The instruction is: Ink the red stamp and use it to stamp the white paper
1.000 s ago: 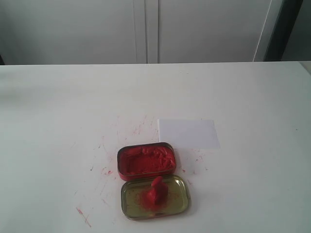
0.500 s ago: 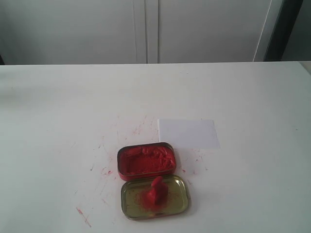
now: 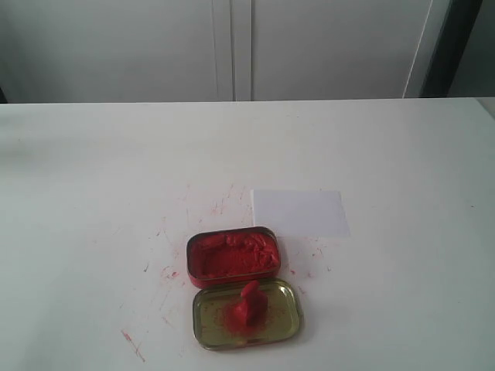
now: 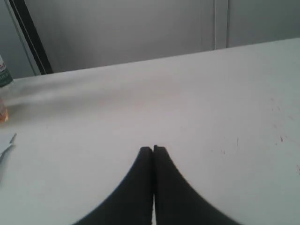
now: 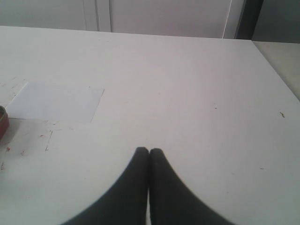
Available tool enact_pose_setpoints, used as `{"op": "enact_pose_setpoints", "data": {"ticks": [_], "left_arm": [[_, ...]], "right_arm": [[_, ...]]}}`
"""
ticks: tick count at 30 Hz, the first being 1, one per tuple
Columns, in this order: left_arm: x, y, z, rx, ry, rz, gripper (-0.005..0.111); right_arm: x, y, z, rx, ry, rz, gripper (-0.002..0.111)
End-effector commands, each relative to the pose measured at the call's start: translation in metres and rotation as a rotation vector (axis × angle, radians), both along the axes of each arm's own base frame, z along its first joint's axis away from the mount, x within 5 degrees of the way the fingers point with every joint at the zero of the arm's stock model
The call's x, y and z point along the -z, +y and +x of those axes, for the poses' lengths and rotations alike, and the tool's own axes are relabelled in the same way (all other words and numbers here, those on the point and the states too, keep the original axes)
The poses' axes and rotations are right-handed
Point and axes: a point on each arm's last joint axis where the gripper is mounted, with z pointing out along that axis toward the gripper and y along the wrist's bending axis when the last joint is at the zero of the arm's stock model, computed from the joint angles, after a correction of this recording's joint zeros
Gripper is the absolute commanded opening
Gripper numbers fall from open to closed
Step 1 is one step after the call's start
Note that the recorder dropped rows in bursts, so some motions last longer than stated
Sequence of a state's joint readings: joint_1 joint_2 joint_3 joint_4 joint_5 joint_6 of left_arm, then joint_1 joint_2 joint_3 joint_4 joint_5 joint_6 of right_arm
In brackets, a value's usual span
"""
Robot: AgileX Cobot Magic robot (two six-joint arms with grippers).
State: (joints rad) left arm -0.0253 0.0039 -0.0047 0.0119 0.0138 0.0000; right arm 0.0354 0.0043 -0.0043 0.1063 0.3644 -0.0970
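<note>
In the exterior view, the red stamp (image 3: 249, 303) stood upright on the gold lid (image 3: 210, 313), handle up, probably parked there so that its inky base would not soil the table (image 3: 402, 154). The open tin (image 3: 232, 256) of red paste sat against the lid's far edge. The white paper (image 3: 298, 212) lay flat just beyond the tin's right corner. No arm showed here, and there was open room on all sides.

In the left wrist view, the left gripper (image 4: 153, 149) had its fingers pressed together, holding nothing, over bare table.

In the right wrist view, the right gripper (image 5: 149, 151) was likewise closed and empty. The paper lay well apart from it, with nothing between.
</note>
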Motion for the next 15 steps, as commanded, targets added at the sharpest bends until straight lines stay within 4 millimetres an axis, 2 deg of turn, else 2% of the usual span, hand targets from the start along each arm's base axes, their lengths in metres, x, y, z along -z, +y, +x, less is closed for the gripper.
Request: {"op": "enact_pose_setpoints", "data": {"ticks": [1, 15], "left_arm": [[-0.0082, 0.0007, 0.0008, -0.008, -0.105, -0.003, 0.000], [-0.0093, 0.0007, 0.0008, -0.012, -0.116, -0.033, 0.000]], "right_arm": [[0.0001, 0.0000, 0.0001, -0.001, -0.013, 0.001, 0.000], [0.0001, 0.0000, 0.0001, -0.001, -0.013, 0.001, 0.000]]}}
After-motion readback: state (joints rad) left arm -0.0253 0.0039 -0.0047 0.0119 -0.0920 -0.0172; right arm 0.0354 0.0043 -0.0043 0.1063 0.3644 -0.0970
